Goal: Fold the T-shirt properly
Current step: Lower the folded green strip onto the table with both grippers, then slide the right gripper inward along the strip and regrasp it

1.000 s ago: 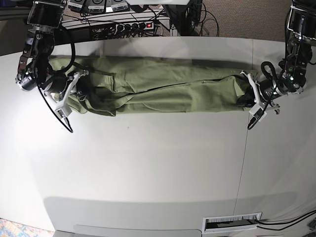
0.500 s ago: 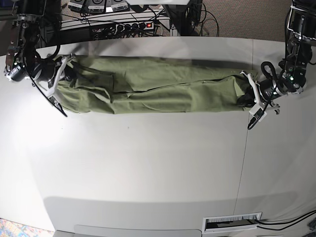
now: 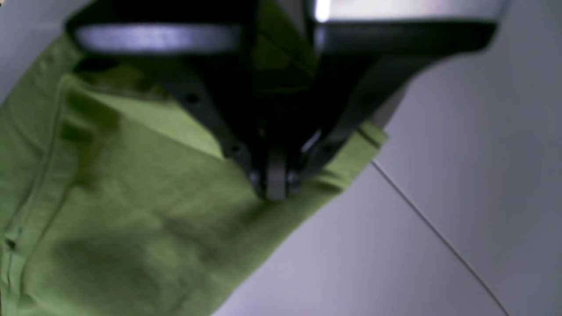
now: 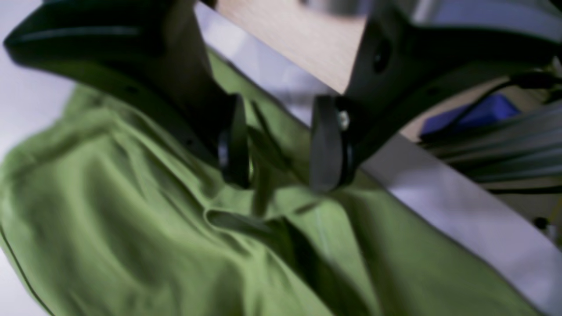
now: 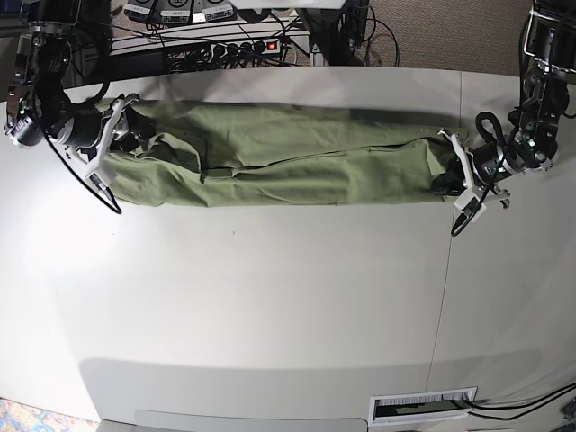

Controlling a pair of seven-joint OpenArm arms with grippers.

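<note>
The white table [image 5: 270,297] fills most of the base view, and a thin seam [image 5: 443,270] runs down its surface on that view's right part. The T-shirt [image 5: 288,153] lies near the far edge of the table as 1 long, narrow, wrinkled green band that reaches almost from one arm to the other. Behind the table edge there are a power strip [image 5: 236,47] with a red switch and many dark cables [image 5: 378,36]; a small vent [image 5: 423,407] sits at the near edge. The left gripper [image 3: 275,186] is at the end of the band on the base view's right, its jaws pressed together with the hem of the cloth pinched between them. The right gripper [image 4: 281,149] is at the other end; its jaws stand apart with a clear gap, a raised fold of the cloth lies between the 2 fingers [image 4: 235,145], and they do not squeeze it.
</note>
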